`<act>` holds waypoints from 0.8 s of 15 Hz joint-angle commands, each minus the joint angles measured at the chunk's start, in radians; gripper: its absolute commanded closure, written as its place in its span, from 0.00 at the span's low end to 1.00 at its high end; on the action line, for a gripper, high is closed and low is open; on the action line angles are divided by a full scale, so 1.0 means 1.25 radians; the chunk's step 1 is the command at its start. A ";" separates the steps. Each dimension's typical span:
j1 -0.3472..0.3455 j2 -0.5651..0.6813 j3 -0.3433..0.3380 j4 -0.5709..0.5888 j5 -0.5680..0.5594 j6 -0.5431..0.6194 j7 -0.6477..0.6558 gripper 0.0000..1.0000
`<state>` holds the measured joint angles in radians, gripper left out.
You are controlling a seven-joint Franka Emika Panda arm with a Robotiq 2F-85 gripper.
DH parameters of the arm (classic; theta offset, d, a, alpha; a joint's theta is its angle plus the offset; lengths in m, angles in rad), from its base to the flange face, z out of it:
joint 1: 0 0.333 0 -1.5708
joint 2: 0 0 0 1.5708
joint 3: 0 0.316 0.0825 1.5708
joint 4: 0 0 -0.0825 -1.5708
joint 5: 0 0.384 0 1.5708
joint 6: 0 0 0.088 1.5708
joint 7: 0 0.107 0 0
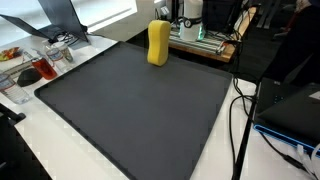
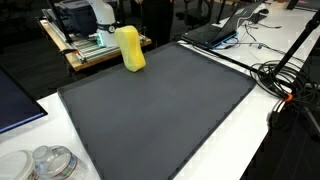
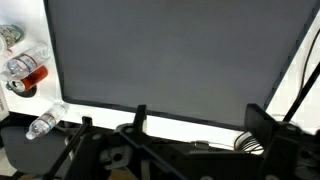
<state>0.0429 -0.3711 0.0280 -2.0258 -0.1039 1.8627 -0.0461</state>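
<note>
The yellow sponge [image 1: 158, 43] stands upright on its end at the far edge of the black mat [image 1: 130, 110], leaning a little, and we see it in both exterior views [image 2: 130, 48]. It is the only thing on the mat. Just behind it runs a wooden stand [image 2: 80, 58] carrying lab equipment. The claw [image 3: 200, 115] shows only in the wrist view, low in the frame. Its two dark fingers [image 3: 141, 118] are spread wide apart with nothing between them, so it grips nothing. That view looks over the bare mat [image 3: 170, 50] with the near mat edge and a strip of white table [image 3: 190, 125] under the claw. The sponge lies outside it, so we can say only that the sponge is well apart from the claw, not on which side. Neither exterior view shows the claw. Off one mat edge in the wrist view lie plastic bottles [image 3: 25, 68] and a red drink can, and off the opposite edge hang black cables [image 3: 305, 90]. In an exterior view a laptop [image 2: 215, 32] sits beyond the mat's far corner.
</note>
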 commanded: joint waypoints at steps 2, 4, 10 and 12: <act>0.000 0.023 0.004 0.006 0.009 -0.037 -0.004 0.00; 0.001 0.040 0.008 0.007 0.004 -0.066 -0.004 0.00; 0.001 0.112 0.026 0.013 -0.032 -0.168 0.009 0.00; 0.003 0.136 0.030 0.016 -0.037 -0.205 0.007 0.00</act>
<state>0.0428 -0.2441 0.0565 -2.0310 -0.1255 1.6788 -0.0416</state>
